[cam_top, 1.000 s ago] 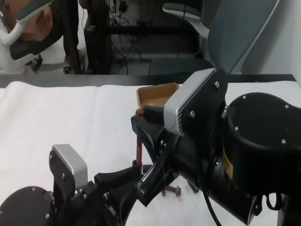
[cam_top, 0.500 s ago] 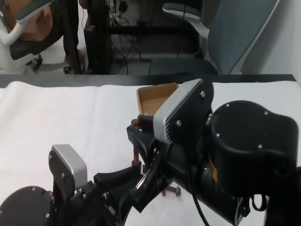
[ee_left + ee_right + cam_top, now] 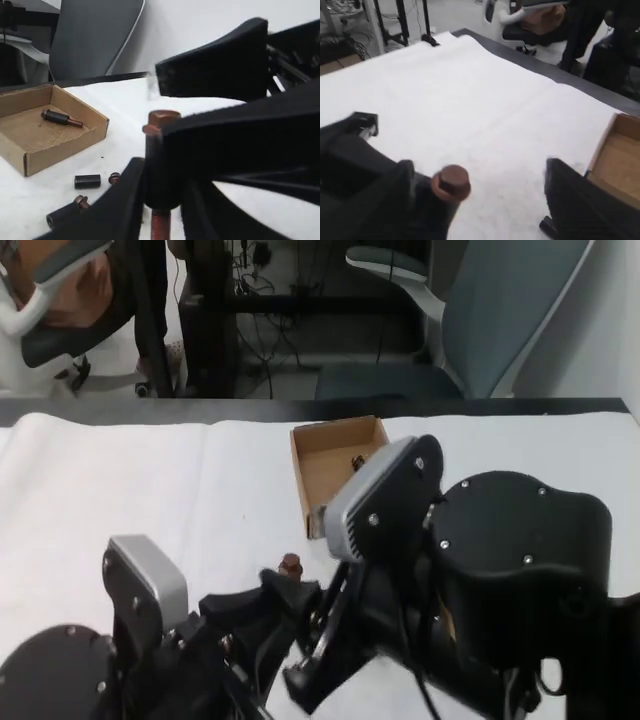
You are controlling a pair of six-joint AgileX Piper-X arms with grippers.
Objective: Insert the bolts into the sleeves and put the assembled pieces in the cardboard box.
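A copper bolt (image 3: 164,119) stands upright in a black sleeve (image 3: 160,186), its shank poking out below. My left gripper (image 3: 161,192) is shut on that sleeve from both sides. The bolt's head (image 3: 451,182) sits between the spread fingers of my right gripper (image 3: 482,180), which is open and does not touch it. In the high view the bolt head (image 3: 290,562) shows between the two arms, just in front of the cardboard box (image 3: 312,448). One assembled piece (image 3: 61,117) lies inside the box (image 3: 27,155).
On the white cloth beside the box lie a loose black sleeve (image 3: 87,181), a loose bolt (image 3: 114,177) and another dark piece (image 3: 64,214). Office chairs stand behind the bench. The cloth to the left (image 3: 120,490) is bare.
The bolt has gone down into the sleeve, its head dropping lower. The right arm has sunk with it and let go, uncovering more of the box.
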